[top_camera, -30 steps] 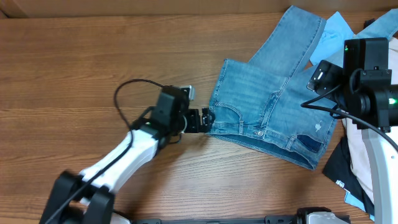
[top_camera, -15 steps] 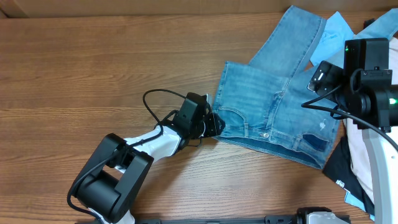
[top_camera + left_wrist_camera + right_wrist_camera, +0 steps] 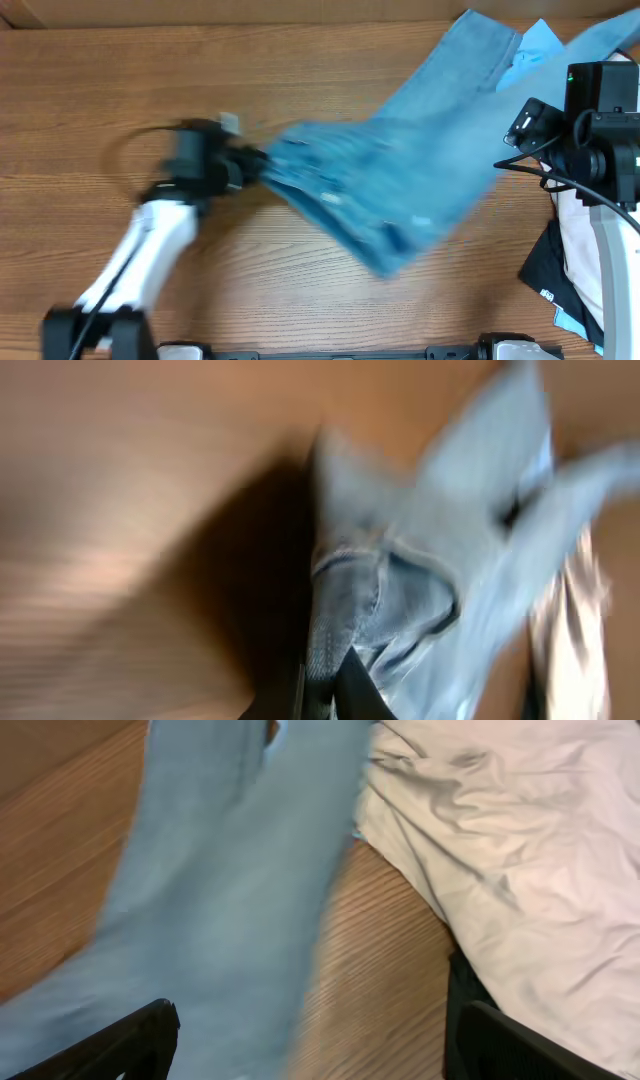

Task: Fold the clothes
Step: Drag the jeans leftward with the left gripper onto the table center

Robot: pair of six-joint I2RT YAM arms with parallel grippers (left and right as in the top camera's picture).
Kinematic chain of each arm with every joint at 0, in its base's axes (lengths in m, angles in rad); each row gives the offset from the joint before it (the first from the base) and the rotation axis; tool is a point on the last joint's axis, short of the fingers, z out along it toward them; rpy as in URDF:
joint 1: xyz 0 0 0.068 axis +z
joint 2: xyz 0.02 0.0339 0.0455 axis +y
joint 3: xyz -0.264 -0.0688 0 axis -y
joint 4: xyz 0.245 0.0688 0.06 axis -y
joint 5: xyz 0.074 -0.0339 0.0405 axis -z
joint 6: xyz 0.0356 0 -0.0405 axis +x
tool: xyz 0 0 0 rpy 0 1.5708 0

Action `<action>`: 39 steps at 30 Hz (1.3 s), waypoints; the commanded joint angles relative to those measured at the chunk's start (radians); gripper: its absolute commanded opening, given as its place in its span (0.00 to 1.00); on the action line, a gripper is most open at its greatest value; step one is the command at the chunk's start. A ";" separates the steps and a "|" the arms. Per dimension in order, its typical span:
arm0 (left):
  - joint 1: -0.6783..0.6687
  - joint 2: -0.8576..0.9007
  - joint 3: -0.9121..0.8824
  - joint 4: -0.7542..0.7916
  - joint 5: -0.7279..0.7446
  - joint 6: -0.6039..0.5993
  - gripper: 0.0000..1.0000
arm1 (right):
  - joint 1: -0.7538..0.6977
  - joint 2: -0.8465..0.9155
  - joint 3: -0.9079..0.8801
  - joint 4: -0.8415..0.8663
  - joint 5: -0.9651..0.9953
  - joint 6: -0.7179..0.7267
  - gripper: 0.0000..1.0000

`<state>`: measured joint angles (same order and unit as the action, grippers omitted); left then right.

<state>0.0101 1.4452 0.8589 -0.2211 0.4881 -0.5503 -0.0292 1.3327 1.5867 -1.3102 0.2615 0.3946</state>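
Observation:
The jeans (image 3: 390,180) are faded light-blue denim, smeared by motion across the middle of the wooden table (image 3: 120,90). One leg (image 3: 470,55) trails toward the back right. My left gripper (image 3: 258,163) is shut on the waistband at their left end. In the left wrist view its fingertips (image 3: 322,695) pinch a fold of the jeans (image 3: 400,590), and the cloth rises away from them. My right gripper (image 3: 527,125) hangs open at the right, above the jeans leg (image 3: 230,890). Nothing is between its fingers (image 3: 140,1040).
A sky-blue shirt (image 3: 535,45) lies at the back right under the jeans leg. A large beige garment (image 3: 520,840) and a black item (image 3: 545,265) sit at the right edge beside the right arm.
My left gripper shut on the jeans' waistband and swung left across the table, dragging the jeans with it. The right arm has stayed put, still open.

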 commanded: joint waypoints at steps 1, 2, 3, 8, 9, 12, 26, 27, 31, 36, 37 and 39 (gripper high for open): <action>0.278 -0.060 0.136 -0.047 -0.045 0.134 0.04 | -0.008 -0.008 0.017 0.002 -0.002 -0.003 0.93; 0.380 -0.058 0.196 -0.084 -0.023 0.137 0.66 | -0.008 -0.008 0.017 0.002 -0.002 -0.003 0.93; 0.420 -0.057 0.218 -0.097 -0.004 0.136 1.00 | -0.008 -0.008 0.017 0.002 -0.002 -0.003 0.93; 0.502 -0.056 0.244 -0.243 0.143 0.136 1.00 | -0.008 -0.008 0.017 -0.006 -0.002 -0.003 0.93; 0.498 -0.056 0.242 -0.285 0.135 0.140 1.00 | -0.008 -0.008 0.017 -0.006 -0.002 -0.003 0.93; 0.449 -0.032 0.226 -0.518 0.014 0.197 1.00 | -0.008 -0.008 0.017 -0.009 -0.002 -0.003 0.93; 0.194 0.241 0.018 -0.460 -0.112 0.097 1.00 | -0.008 -0.008 0.017 -0.026 -0.001 -0.006 0.93; 0.192 0.267 0.018 -0.443 -0.111 0.097 0.96 | -0.008 -0.008 0.017 -0.026 -0.001 -0.006 0.93; 0.200 0.285 0.020 -0.461 -0.170 0.101 0.04 | -0.008 -0.008 0.017 -0.026 -0.001 -0.006 0.93; 0.350 0.220 0.095 -0.589 -0.328 0.102 0.04 | -0.008 -0.006 0.017 -0.023 0.006 -0.006 0.93; 0.406 0.199 0.136 -0.627 -0.356 0.107 0.04 | -0.008 -0.006 0.017 -0.020 0.007 -0.006 0.93; 0.493 0.168 0.207 -0.673 -0.372 0.118 0.04 | -0.008 0.001 0.017 -0.014 0.006 -0.006 0.95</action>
<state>0.3550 1.6875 0.9527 -0.8478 0.2703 -0.4484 -0.0330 1.3327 1.5867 -1.3342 0.2619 0.3920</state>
